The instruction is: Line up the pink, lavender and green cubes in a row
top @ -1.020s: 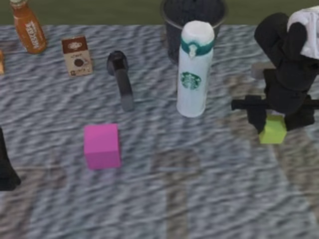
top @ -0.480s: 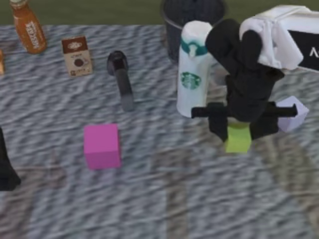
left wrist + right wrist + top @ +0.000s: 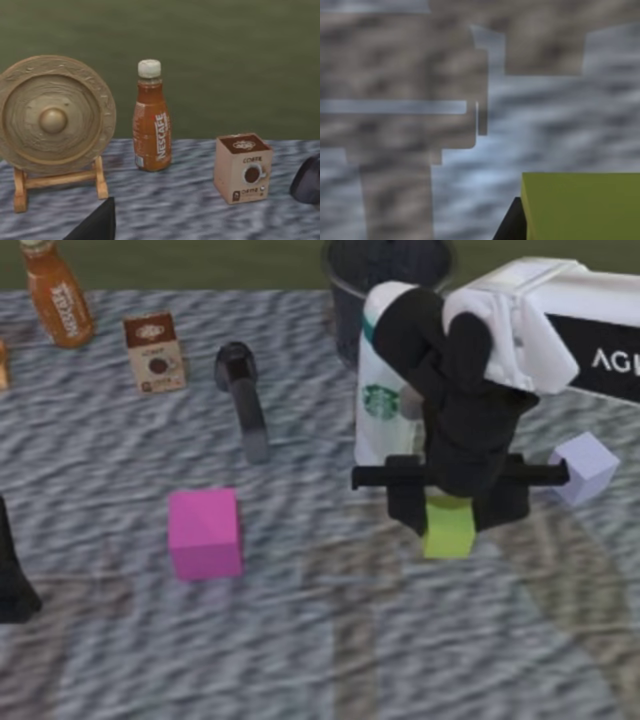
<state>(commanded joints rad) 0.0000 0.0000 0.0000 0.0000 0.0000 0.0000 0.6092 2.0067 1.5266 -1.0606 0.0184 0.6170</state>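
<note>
right gripper [image 3: 447, 508] holds green cube [image 3: 448, 530] in closed jaws, between pink cube [image 3: 205, 533] and lavender cube [image 3: 584, 467]; left gripper's jaws: cannot tell.

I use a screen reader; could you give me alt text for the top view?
The right gripper holds the green cube over mid-table, between the pink cube at left and the lavender cube at right. The left arm sits parked at the left edge.

The 3 cubes were magenta-pink [image 3: 205, 532], pale lavender [image 3: 585, 468] and lime-green [image 3: 448, 530]; the surface [image 3: 320, 640] had rippled grey.
</note>
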